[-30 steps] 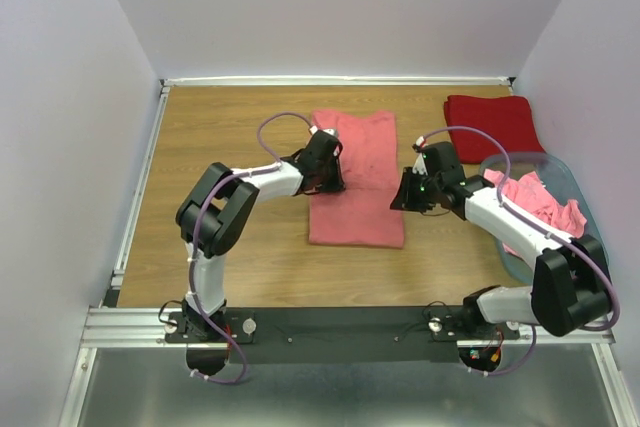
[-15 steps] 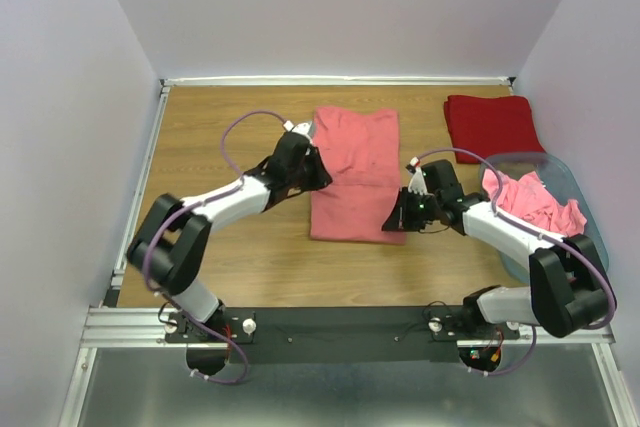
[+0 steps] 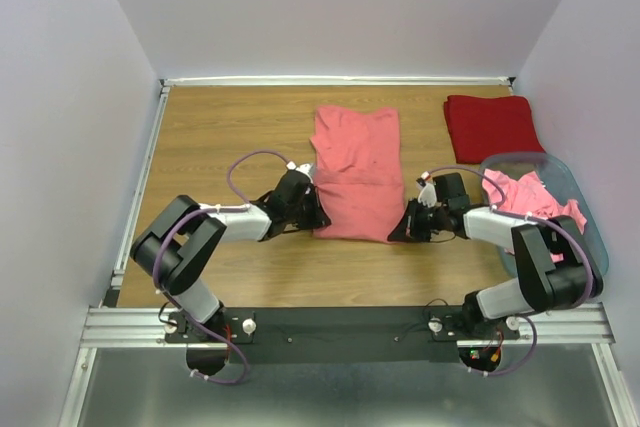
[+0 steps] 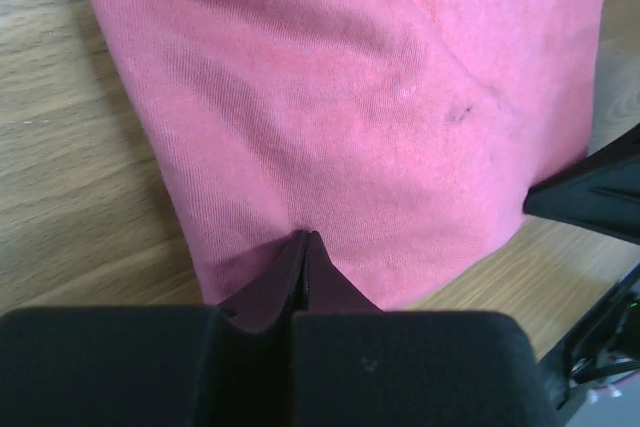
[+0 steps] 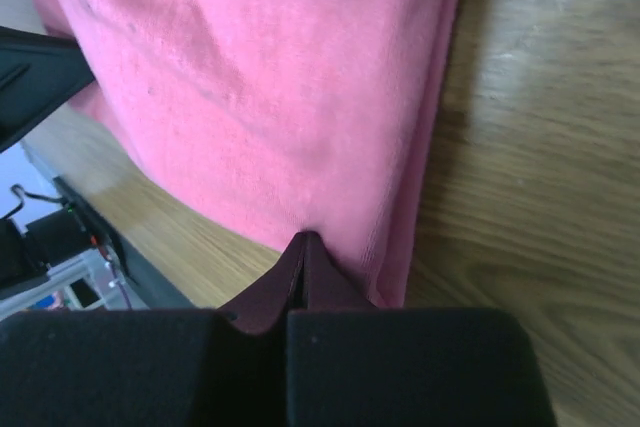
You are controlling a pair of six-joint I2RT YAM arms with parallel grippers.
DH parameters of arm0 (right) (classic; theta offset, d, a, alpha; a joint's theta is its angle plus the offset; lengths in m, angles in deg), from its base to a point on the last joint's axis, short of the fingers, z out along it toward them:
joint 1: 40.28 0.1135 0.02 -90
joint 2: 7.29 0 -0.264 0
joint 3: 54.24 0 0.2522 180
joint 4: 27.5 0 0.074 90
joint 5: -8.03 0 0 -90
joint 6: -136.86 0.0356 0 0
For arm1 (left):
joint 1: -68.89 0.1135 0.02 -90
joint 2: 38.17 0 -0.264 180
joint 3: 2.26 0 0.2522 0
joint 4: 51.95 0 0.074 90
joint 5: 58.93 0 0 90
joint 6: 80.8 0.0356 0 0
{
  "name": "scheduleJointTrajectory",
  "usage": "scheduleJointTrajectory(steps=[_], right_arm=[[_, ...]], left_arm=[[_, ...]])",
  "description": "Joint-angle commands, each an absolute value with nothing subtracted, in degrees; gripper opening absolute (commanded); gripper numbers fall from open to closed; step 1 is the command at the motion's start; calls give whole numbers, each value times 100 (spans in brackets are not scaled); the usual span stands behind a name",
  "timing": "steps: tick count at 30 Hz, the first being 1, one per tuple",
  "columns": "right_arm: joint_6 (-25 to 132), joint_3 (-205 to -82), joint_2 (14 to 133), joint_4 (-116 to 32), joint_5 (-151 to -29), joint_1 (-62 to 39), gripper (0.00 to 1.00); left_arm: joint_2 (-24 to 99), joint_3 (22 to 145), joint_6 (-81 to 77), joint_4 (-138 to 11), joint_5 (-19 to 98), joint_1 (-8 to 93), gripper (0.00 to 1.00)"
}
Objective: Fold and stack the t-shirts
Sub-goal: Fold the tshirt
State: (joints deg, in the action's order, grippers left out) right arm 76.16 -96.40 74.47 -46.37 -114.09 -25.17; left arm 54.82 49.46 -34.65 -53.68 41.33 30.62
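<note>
Your left tool (image 4: pixel 305 239) is pinched shut on the near left corner of the salmon-pink t-shirt (image 3: pixel 355 172). Your right tool (image 5: pixel 305 239) is clamped shut on its near right corner. That shirt lies flat in a long strip at mid-desk (image 3: pixel 220 137). To the right, crumpled pink t-shirts (image 3: pixel 535 202) sit in the grey-blue basket (image 3: pixel 592 239). At the far right lies a folded deep red t-shirt (image 3: pixel 492 125).

Salmon-pink t-shirt (image 4: pixel 350 97): cut off by the top edge in both wrist views.
Basket (image 3: pixel 560 165): near rim is hidden by the right arm (image 3: pixel 545 267).
Heaped tees (image 3: pixel 535 197): their number cannot be told.
</note>
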Motion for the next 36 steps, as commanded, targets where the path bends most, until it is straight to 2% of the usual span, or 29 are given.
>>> scheduleJointTrajectory(steps=[1,11,18,20,21,23,24,27,31,36], right_arm=[[7543,-9402,7901,-4504,-11071,-2657,1],[7341,-9630,8113,-4337,-11643,-2648,1],[7419,-9911,8175,-4381,-11896,-2648,1],[7525,-10165,7842,-4469,-12011,-2648,1],[7586,-10297,7745,-4513,-12055,-2648,1],[7683,-10701,7621,-4504,-12108,-2648,2],[7727,-10850,7690,-4504,-12186,-2648,2],[7631,-11447,8207,-4469,-12415,-2648,2],[7341,-12160,9093,-4285,-12546,-2648,1],[7130,-12863,10036,-3918,-12469,-2674,1]], left_arm=[[5824,4605,-3913,-5692,4074,3065,0],[4770,3128,-4618,-5693,3809,3258,0],[4570,3970,-4195,-6325,3687,3443,0],[4296,4322,-4081,-6562,3625,3443,11],[4008,4445,-4011,-6797,3495,3443,27],[3725,4718,-3958,-6835,3345,3487,37],[3541,4788,-3958,-6757,3318,3531,38],[3556,4903,-3739,-6415,3431,3802,38],[4371,5148,-3370,-5835,3879,4093,23],[5356,5377,-3220,-5315,3898,4322,18]])
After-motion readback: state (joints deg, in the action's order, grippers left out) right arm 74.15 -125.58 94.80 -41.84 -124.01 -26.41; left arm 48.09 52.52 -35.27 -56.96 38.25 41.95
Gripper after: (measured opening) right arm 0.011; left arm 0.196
